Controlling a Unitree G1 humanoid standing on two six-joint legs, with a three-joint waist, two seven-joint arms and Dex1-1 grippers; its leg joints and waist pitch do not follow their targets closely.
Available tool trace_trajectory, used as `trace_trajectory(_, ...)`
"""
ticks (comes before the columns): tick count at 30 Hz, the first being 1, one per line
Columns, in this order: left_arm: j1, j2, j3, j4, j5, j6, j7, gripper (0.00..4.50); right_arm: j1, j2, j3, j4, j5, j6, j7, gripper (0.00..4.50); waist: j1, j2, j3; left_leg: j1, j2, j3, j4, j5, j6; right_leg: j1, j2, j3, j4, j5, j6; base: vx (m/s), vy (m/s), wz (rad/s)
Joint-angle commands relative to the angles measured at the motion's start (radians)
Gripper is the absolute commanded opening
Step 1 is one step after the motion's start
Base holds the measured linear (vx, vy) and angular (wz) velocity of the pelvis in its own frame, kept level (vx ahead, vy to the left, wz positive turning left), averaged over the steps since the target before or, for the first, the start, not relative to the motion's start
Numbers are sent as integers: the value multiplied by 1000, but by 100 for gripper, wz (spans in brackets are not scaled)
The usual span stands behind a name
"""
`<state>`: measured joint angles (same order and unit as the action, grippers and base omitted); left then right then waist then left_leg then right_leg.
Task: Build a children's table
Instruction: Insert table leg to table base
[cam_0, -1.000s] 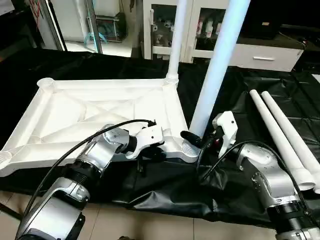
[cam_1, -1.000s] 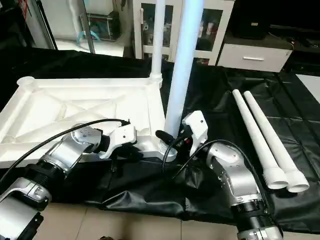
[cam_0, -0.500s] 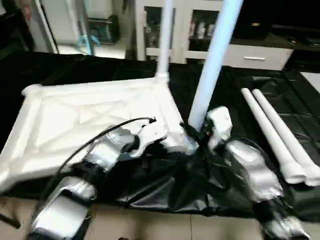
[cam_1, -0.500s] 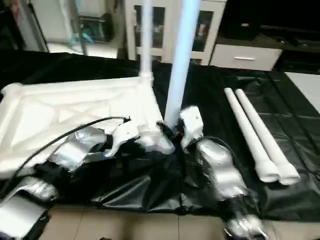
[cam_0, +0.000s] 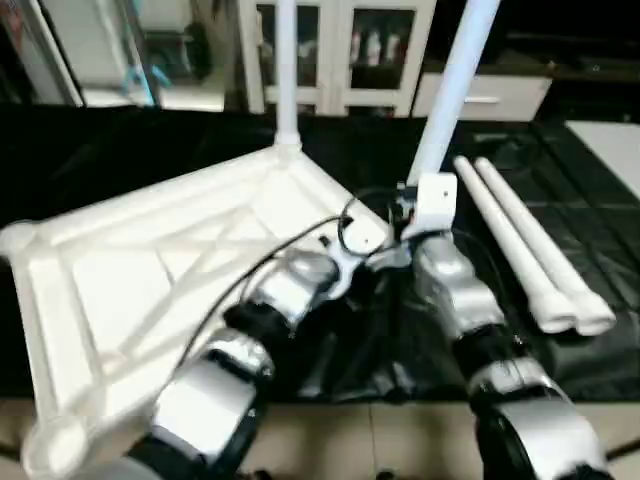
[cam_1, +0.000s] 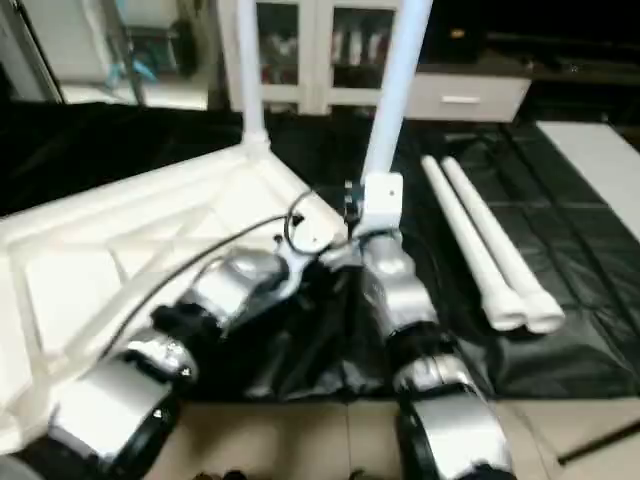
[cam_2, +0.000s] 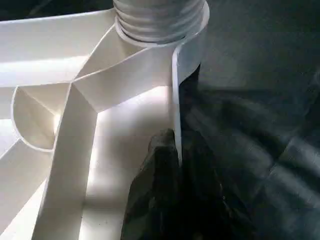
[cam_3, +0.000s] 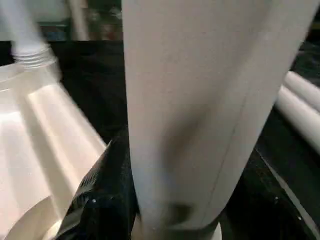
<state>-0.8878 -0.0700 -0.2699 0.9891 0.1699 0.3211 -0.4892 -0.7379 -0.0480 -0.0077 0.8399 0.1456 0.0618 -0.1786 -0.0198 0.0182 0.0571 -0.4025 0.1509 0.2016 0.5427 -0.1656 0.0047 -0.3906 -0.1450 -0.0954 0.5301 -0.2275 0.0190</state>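
Swung round since a second ago, the white table top (cam_0: 150, 270) now lies ribbed side up and skewed on the black-draped work table (cam_0: 600, 350), one corner pointing toward the robot, where it earlier lay square. Both silver forearms have drawn in close together at that near corner. The left claw (cam_2: 172, 165) is pinched shut on the top's thin edge wall just below a threaded socket. The right claw (cam_3: 150, 200) is closed at the base of an upright leg (cam_0: 455, 85) rising from the near corner, one black finger (cam_3: 102, 190) against the tube. A second leg (cam_0: 285, 70) stands in the far corner socket. Two loose legs (cam_0: 525, 245) lie side by side on the black cloth to the robot's right, flared ends toward the table's front edge. Behind the table stand white glass-fronted cabinets (cam_0: 330, 50), and pale floor tiles (cam_0: 400, 440) show below the cloth's hem.
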Motion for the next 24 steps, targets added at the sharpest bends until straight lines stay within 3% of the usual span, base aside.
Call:
trace_trajectory(1,-40,3,15,-43,-17,-35,-12,0,47,-39,-77,134,-24,51,-104,184,-6,9,-52,44,77,-61,-93,-696,-97,29,-15,1,-74,-429,-56,0,0,0)
trace_trajectory(2,-41,5,15,-36,-17,-39,-12,0,40,-36,-79,145,-21,43,-104,184,-7,13,-50,41,83,-61,-113,-748,-117,35,-3,-3,-56,-362,-70,0,0,0)
trace_trajectory(3,-40,8,15,-31,-18,-42,-13,0,36,-36,-80,153,-20,38,-106,184,4,12,-49,32,98,-28,-170,-843,-152,44,28,-8,18,-199,-127,0,0,0)
trace_trajectory(4,-39,10,15,-27,-19,-45,-14,0,33,-36,-80,160,-20,34,-108,184,4,12,-49,32,98,-28,-170,-843,-152,44,28,-8,18,-199,-127,0,0,0)
trace_trajectory(5,-41,13,15,-19,-18,-48,-11,0,26,-35,-79,173,-19,24,-109,184,14,0,-49,60,81,10,-165,-820,-162,8,32,-4,-1,-243,-155,-3,-63,24)
trace_trajectory(6,-41,17,16,-15,-18,-49,-11,0,23,-35,-81,182,-16,14,-104,184,4,-29,-46,133,38,7,-42,-743,-123,-69,-12,-6,-122,-505,-112,-3,-63,24)
trace_trajectory(7,-42,20,18,-12,-17,-50,-10,0,19,-34,-80,188,-15,6,-99,184,1,-44,-37,129,15,-19,68,-517,-40,-55,-97,-8,-184,-759,-34,0,0,0)
trace_trajectory(8,-42,20,18,-12,-17,-50,-10,0,19,-34,-80,188,-15,6,-99,184,5,-19,-27,35,47,-56,20,-379,-21,48,-112,-26,-149,-811,7,72,83,-49)
trace_trajectory(9,-47,24,24,3,-14,-57,-6,0,7,-36,-66,201,-20,-43,-51,184,4,8,-37,23,65,-67,-19,-409,-45,80,-80,-52,-120,-726,15,72,83,-49)
trace_trajectory(10,-47,24,24,3,-14,-57,-6,0,7,-36,-66,201,-20,-43,-51,184,-1,29,-35,21,88,-79,-59,-523,-77,79,-36,-60,-79,-583,13,70,88,-40)
trace_trajectory(11,-49,25,26,9,-12,-60,-4,0,3,-37,-57,204,-23,-67,-21,219,8,39,-21,-3,118,-59,-173,-860,-149,90,40,-51,107,-73,-88,0,0,0)
trace_trajectory(12,-50,29,26,13,-10,-63,-4,0,0,-37,-53,199,-24,-81,-4,219,24,36,-25,17,115,-43,-187,-906,-169,70,45,-48,113,-34,-106,0,0,0)
trace_trajectory(13,-50,31,26,14,-9,-66,-4,0,-2,-38,-51,198,-24,-88,3,219,9,-14,-38,67,93,-31,-128,-808,-181,24,9,1,50,-195,-132,17,-52,17)
trace_trajectory(14,-51,33,26,16,-10,-68,-5,0,-4,-36,-54,196,-18,-93,14,219,16,-32,-52,79,72,-39,-63,-714,-179,0,-41,24,-15,-415,-127,49,-73,7)
trace_trajectory(15,-52,35,26,19,-10,-70,-7,0,-6,-36,-56,192,-12,-99,26,259,42,-48,-58,77,51,-37,33,-410,-68,-12,-118,64,-84,-650,-110,49,-73,7)
trace_trajectory(16,-54,40,25,25,-11,-75,-12,0,-11,-35,-58,184,-2,-118,53,261,55,-40,-54,39,64,-51,28,-276,-17,26,-141,81,-82,-655,-116,52,-20,-22)
trace_trajectory(17,-55,42,25,27,-11,-77,-13,0,-12,-35,-58,181,0,-122,61,261,64,-24,-57,-19,72,-55,-17,-85,16,60,-88,49,-37,-474,-127,62,-5,-28)
trace_trajectory(18,-56,48,26,34,-11,-84,-19,0,-10,-38,-53,155,7,-135,97,269,67,5,-63,16,90,-52,-39,-119,-2,34,-40,35,-23,-311,-152,62,-5,-28)
trace_trajectory(19,-57,50,26,37,-11,-87,-22,0,-7,-40,-50,142,8,-139,112,283,57,13,-53,21,94,-47,-60,-324,-42,20,-16,34,-15,-256,-179,0,0,0)
trace_trajectory(20,-58,54,26,42,-11,-91,-28,0,-1,-44,-46,118,7,-141,124,297,54,4,-50,33,83,-42,-58,-528,-87,6,-16,39,-26,-357,-176,0,0,0)
trace_trajectory(21,-58,56,25,44,-11,-95,-32,0,6,-48,-42,98,6,-140,133,304,54,-2,-52,40,78,-42,-53,-573,-93,1,-21,42,-31,-402,-172,0,0,0)
trace_trajectory(22,-58,59,25,46,-11,-97,-36,0,18,-53,-38,64,12,-130,156,307,56,-1,-55,41,75,-43,-49,-574,-89,2,-28,46,-35,-424,-166,0,0,0)
trace_trajectory(23,-58,60,25,47,-11,-98,-37,0,25,-56,-37,46,15,-123,172,312,58,-1,-59,31,76,-43,-52,-518,-66,12,-33,50,-39,-411,-156,0,0,0)
trace_trajectory(24,-58,63,24,49,-10,-101,-42,0,36,-62,-31,17,14,-114,184,320,63,7,-70,20,81,-38,-55,-382,-35,23,-25,50,-29,-244,-170,0,0,0)
